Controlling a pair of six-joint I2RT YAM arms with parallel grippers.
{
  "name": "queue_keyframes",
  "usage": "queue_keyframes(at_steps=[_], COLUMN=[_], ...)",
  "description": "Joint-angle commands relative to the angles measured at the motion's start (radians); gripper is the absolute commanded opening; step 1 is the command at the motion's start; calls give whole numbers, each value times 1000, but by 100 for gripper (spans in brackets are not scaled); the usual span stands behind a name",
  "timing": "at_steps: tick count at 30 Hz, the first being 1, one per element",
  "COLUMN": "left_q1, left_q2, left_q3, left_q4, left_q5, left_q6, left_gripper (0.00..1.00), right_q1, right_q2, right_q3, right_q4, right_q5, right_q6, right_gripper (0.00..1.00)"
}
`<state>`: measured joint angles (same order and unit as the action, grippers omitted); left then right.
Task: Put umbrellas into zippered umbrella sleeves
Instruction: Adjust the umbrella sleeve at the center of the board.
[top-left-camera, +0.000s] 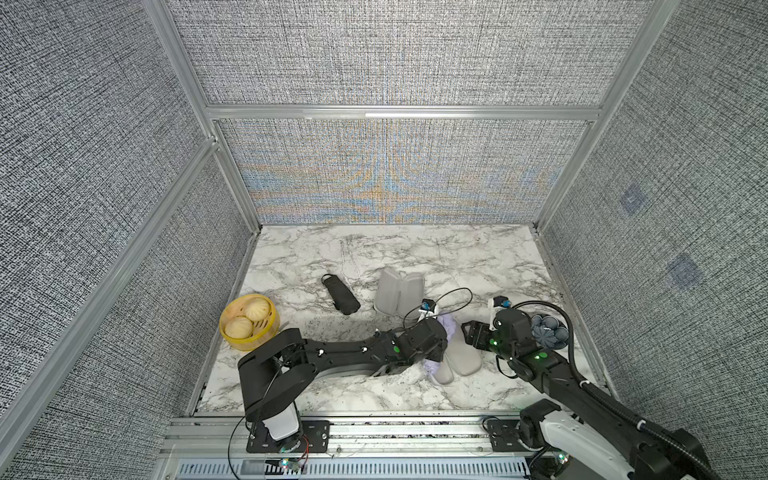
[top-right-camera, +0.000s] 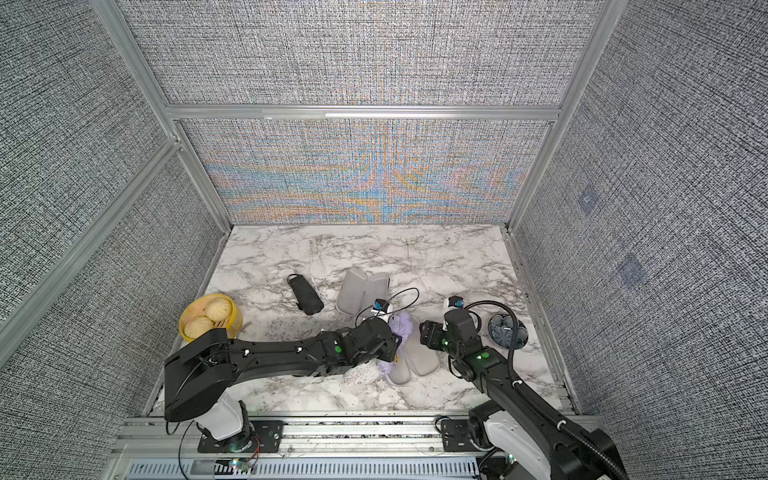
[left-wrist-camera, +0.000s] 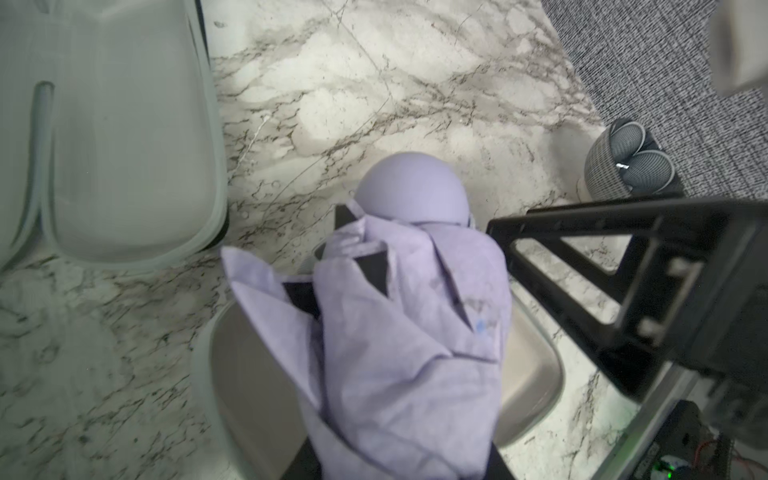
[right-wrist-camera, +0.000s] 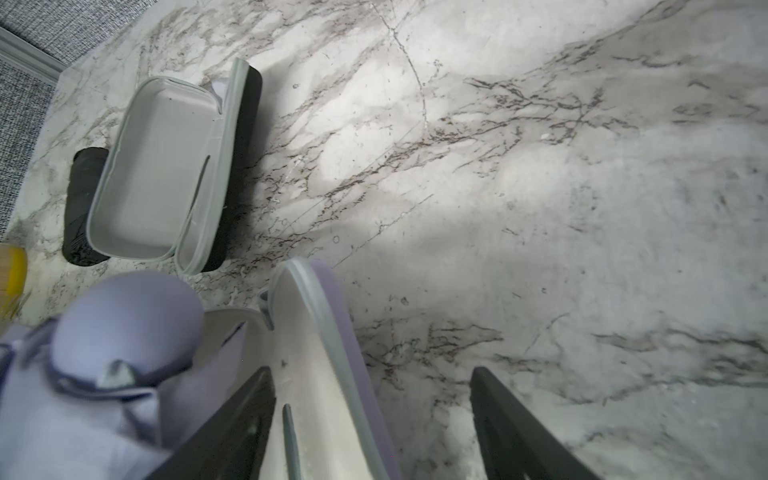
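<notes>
My left gripper (left-wrist-camera: 403, 457) is shut on the lavender umbrella (left-wrist-camera: 411, 324) and holds it over the open lavender sleeve (top-left-camera: 465, 357); its round handle end (left-wrist-camera: 411, 187) points away from the wrist. The same umbrella (top-right-camera: 402, 324) and sleeve (top-right-camera: 419, 357) show in both top views. My right gripper (right-wrist-camera: 374, 415) is open and straddles the sleeve's raised half (right-wrist-camera: 316, 353), one finger over the grey lining and one over the table. Farther back, a black umbrella (top-left-camera: 340, 295) lies beside an open black-backed sleeve (top-left-camera: 399, 293).
A yellow basket (top-left-camera: 248, 322) with buns stands at the left edge. At the right, by the wall and behind the right arm, is a small round container (top-left-camera: 548, 330) of rolled dark items. Fabric walls enclose the marble table (top-left-camera: 415, 253) on three sides.
</notes>
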<state>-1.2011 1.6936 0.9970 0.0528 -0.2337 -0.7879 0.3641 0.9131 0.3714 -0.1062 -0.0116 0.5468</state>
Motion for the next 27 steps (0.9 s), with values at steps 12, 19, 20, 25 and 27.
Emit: queue_keyframes(at_steps=[12,19,20,25,27], left_q1=[-20,27,24,-20,-21], left_q2=[7,64,64,23,13], left_q3=[-62,-21,-9,20,47], left_q4=[-8,-32,-46,-149,-219], left_q5=[-35,36,43,-102,-130], left_q6=[-56,-12,6,-12,-13], left_gripper=[32,31,30,25,26], right_q1=[-76,-76,-76,-68,-48], right_q2=[43,147,156,112,59], right_q3=[-59,0,0,-34,-64], right_q4=[71,53,59,72,51], right_q5=[-141,-259,-281,-294,-273], right_q6=[5,-25,-24,-7,0], right_gripper=[78,78,78,78,78])
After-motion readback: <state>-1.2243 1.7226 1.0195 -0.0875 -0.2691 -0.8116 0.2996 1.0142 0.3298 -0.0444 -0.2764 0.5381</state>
